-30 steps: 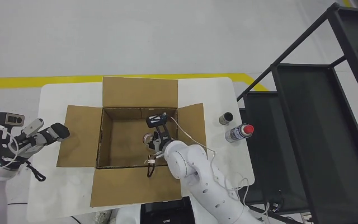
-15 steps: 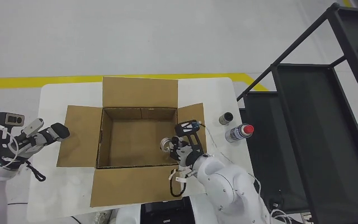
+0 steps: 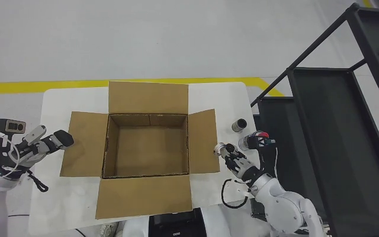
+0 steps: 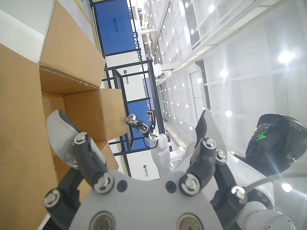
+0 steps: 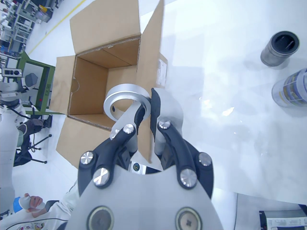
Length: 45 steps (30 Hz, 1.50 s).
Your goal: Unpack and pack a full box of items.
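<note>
White table (image 3: 77,98) | metal ring (image 5: 124,89) clamped between right fingers (image 5: 155,107)

Box flap label (image 5: 162,71) illegible; can label (image 5: 290,91) illegible too.

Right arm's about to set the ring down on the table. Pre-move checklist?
1. Grip: right gripper shut on the metal ring rim: ok.
2. Ring out of the box opening, at the outer edge of its side flap: ok.
3. Bare table beside the gripper: ok.
4. Dark cylinder and spray can stand apart from the ring: ok.
5. Left gripper open, across the box: ok.
6. Ring's height above the table: cannot tell.
</note>
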Available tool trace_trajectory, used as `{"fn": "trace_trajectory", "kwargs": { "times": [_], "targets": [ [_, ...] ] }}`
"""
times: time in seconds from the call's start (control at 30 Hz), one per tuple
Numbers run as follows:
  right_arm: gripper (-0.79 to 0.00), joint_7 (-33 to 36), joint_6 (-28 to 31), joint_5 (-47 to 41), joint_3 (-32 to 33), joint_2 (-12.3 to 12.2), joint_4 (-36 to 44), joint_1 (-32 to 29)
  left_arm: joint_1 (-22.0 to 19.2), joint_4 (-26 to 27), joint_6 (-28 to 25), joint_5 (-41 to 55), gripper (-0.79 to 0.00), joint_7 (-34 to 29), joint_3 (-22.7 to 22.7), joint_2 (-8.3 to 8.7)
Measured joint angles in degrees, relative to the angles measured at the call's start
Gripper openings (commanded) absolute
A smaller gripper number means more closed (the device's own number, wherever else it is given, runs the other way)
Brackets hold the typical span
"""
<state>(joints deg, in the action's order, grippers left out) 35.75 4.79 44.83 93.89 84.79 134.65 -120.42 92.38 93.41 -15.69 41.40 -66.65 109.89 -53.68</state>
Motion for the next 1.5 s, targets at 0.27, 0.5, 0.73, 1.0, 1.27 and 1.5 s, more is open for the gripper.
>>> {"fn": "trace_trajectory", "kwargs": {
  "times": [0.27,0.5,0.73,1.0,1.27,1.5],
  "targets": [
    [-0.785,-0.97,-1.98,-8.31,7.78,-0.49,-1.74,-5.41,0.0,0.0,0.0,0.0,0.0,0.0,0.0,0.0],
    [-0.785,6.28,-11.54,-5.25,6.29,-1.15,-8.06,0.49,0.0,0.0,0.0,0.0,0.0,0.0,0.0,0.0],
    [-0.785,12.83,-21.71,0.59,2.9,-1.7,-13.95,7.25,0.0,0.0,0.0,0.0,0.0,0.0,0.0,0.0],
    [-0.785,19.57,-30.39,4.72,0.85,-2.3,-18.76,11.89,0.0,0.0,0.0,0.0,0.0,0.0,0.0,0.0],
    [-0.785,25.97,-34.11,15.78,-8.55,-2.7,-24.65,18.23,0.0,0.0,0.0,0.0,0.0,0.0,0.0,0.0],
    [-0.785,27.19,-39.11,21.52,-15.17,-2.37,-31.38,23.57,0.0,0.0,0.0,0.0,0.0,0.0,0.0,0.0]
  ]
}}
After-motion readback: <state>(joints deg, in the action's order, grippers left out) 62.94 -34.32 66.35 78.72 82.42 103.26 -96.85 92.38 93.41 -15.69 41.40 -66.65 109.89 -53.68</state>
